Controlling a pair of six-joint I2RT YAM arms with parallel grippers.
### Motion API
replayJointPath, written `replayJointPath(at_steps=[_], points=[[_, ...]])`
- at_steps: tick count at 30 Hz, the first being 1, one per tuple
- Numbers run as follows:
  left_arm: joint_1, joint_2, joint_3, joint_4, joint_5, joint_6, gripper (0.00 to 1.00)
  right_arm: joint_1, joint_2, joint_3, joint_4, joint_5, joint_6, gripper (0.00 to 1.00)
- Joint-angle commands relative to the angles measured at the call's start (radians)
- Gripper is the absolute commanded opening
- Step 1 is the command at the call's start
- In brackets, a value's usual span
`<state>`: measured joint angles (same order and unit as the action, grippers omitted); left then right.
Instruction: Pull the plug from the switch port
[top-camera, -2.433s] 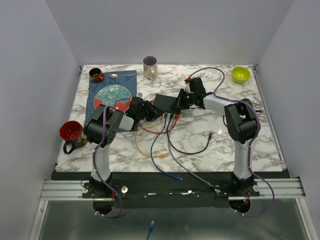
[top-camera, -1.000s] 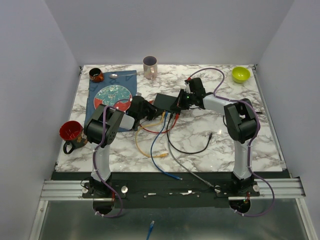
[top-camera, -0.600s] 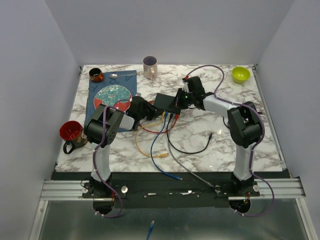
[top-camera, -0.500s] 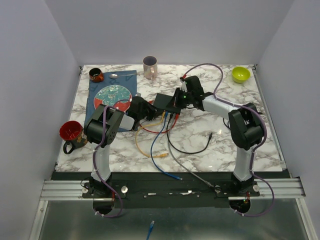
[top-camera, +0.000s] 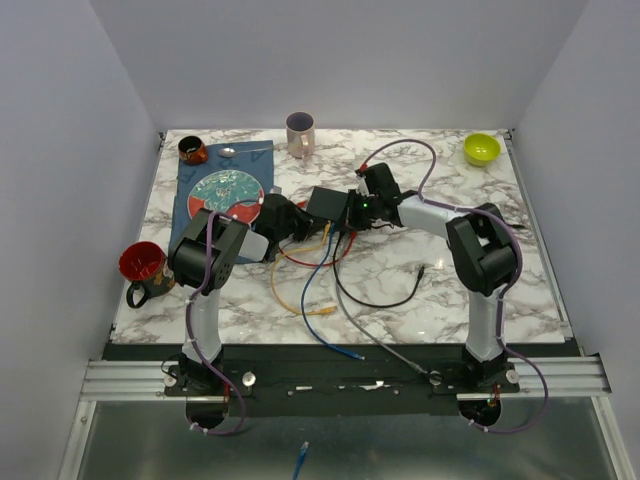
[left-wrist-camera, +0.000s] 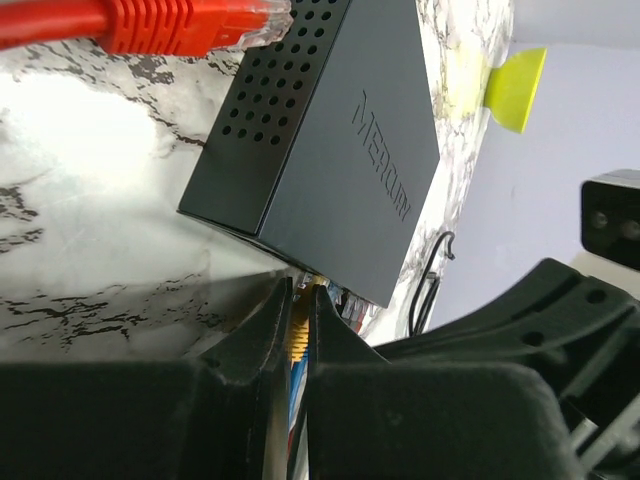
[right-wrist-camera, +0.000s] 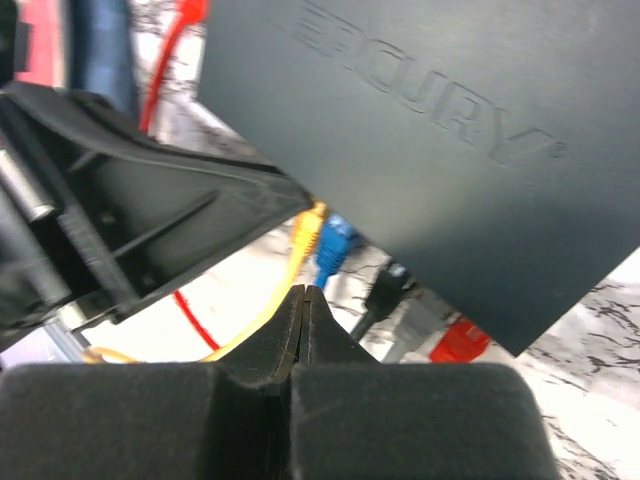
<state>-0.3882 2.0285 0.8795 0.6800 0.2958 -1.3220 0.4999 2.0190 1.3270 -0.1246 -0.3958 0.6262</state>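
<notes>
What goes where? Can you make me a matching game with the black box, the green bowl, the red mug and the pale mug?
Things:
1 black box
2 green bowl
3 red mug
4 pale mug

Places:
A far right corner of the table
B far edge, near the middle
C middle of the table
D left edge, nearer side

Pairs: 1-C, 2-A, 3-D, 4-B

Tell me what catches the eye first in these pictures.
The black switch mid-table, with the left hand pinching a yellow plug at its ports and the right hand shut close by. Coloured cables tangle in front of it. A red mug sits at the left edge, a green bowl in the far right corner.
</notes>
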Motion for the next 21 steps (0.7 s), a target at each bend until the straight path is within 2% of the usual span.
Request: replayJointPath(at_steps=[1,8,21], points=[[0.003,0.013,-0.027,-0.014,-0.026,0.010,0.00,0.000,0.060,0.073,-0.075,0.060,-0.019,0.02],[0.003,0.004,-0.051,-0.011,-0.017,0.018,0.00,-0.001,0.109,0.156,-0.135,0.106,-0.017,0.02],[0.014,-0.053,-0.105,-0.043,-0.017,0.050,0.00,-0.001,0.119,0.190,-0.147,0.117,-0.008,0.01]])
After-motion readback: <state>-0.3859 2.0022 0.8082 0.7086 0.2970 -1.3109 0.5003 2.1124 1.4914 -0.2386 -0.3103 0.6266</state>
